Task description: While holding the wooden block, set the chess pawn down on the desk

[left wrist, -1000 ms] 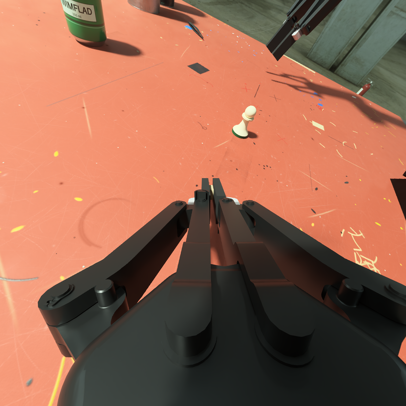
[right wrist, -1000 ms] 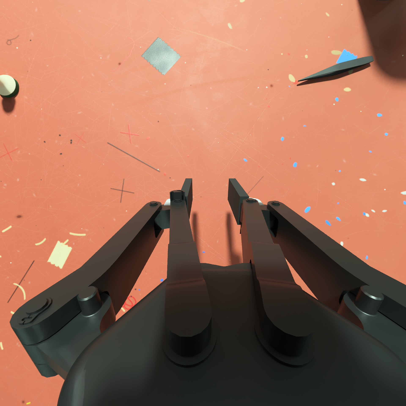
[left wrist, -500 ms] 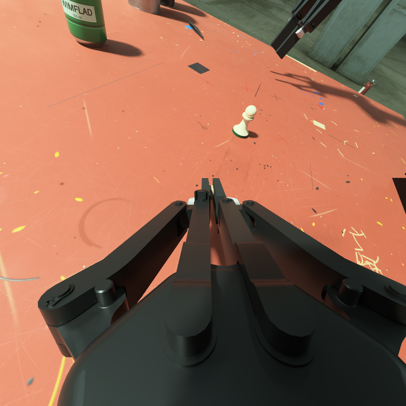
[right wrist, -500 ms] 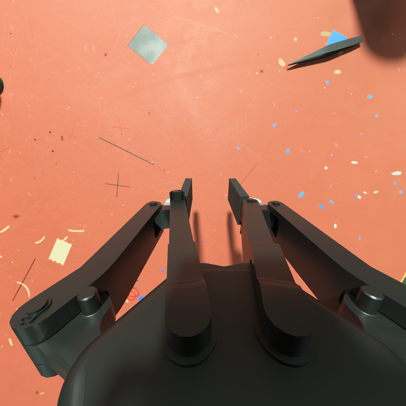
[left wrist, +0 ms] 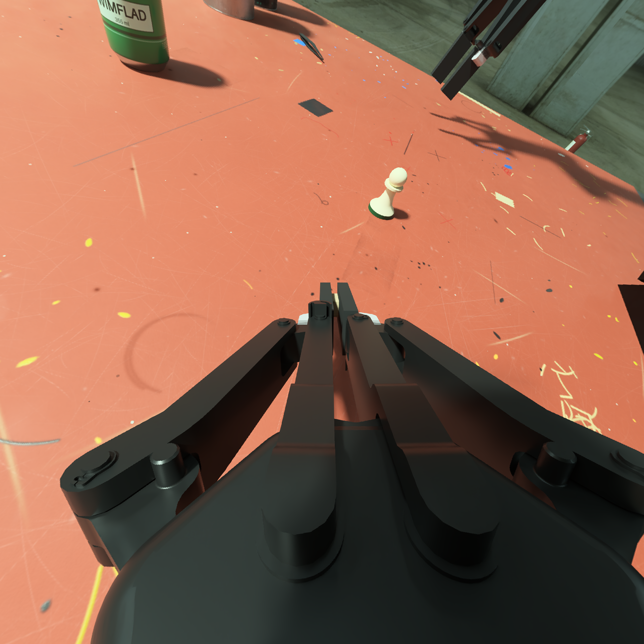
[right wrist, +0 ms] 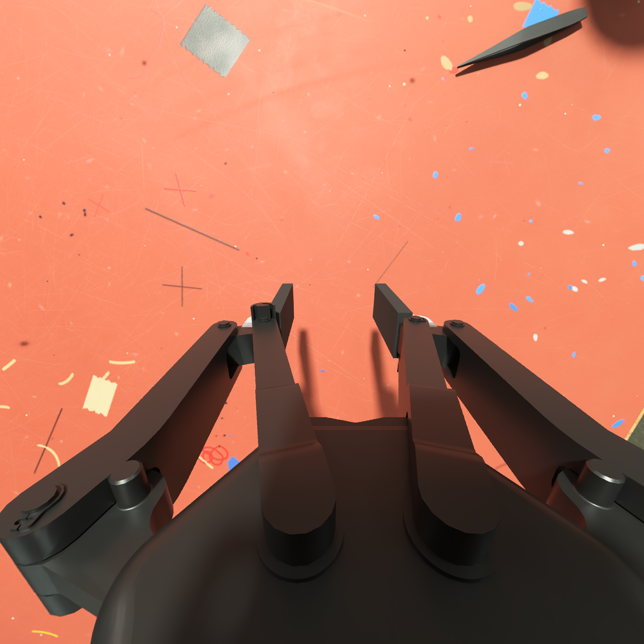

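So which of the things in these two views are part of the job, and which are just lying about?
Part of the job:
- chess pawn, upright on the desk
- wooden block, a pale sliver between the left gripper fingers
- right gripper, open and empty

Lying about:
- green can
- dark tweezers
- grey patch
- cream scrap

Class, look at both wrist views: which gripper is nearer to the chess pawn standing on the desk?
Left, probably. The left gripper sits just short of the chess pawn, pointing toward it. The right gripper hangs above the desk's far edge; its own view no longer shows the pawn.
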You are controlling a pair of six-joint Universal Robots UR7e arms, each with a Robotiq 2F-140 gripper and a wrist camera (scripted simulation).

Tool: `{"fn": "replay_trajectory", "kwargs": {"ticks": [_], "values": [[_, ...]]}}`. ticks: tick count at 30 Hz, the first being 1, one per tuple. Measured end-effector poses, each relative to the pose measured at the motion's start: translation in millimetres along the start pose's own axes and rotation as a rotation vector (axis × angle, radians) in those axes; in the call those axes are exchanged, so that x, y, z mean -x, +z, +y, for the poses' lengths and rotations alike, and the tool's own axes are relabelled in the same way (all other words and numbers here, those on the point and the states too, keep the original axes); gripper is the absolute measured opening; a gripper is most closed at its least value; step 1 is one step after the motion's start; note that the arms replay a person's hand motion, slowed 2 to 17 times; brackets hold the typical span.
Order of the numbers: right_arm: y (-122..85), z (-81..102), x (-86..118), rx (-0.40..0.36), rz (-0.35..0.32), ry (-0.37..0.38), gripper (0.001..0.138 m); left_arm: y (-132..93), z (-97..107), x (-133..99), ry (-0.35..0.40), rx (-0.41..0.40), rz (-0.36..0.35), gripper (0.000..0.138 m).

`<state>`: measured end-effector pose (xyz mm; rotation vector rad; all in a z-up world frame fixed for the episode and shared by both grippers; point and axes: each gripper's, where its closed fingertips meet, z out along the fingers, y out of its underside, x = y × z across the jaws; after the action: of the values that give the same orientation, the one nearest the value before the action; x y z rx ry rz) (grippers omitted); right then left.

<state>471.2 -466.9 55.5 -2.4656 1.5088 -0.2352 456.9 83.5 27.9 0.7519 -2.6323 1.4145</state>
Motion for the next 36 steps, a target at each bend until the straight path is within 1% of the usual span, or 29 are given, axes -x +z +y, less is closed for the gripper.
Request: {"fn": "replay_trajectory", "kwargs": {"ticks": [8,16,19,24,27,31,36], "values": [[1,1.1,-1,0.01,0.02,0.01,0.069,0,0,0,0.002,0.001,-0.002,0.005],[3,-5.3,4,-0.013,0.003,0.003,0.071,0,0,0,0.002,0.0,-0.003,0.005],[4,-9.2,7,-0.027,-0.008,-0.017,0.071,0,0,0,0.0,-0.001,-0.001,0.005],[4,-19.6,15,-0.065,-0.026,-0.074,0.063,0,0,0,-0.004,0.0,0.001,0.005],[4,-29.3,23,-0.102,-0.048,-0.118,0.056,0,0,0,-0.007,0.001,0.003,0.005],[5,-41.3,37,-0.145,-0.089,-0.167,0.051,0,0,0,-0.01,0.001,0.005,0.005],[9,-52.8,50,-0.169,-0.13,-0.201,0.051,0,0,0,-0.013,0.002,0.007,0.005]]}}
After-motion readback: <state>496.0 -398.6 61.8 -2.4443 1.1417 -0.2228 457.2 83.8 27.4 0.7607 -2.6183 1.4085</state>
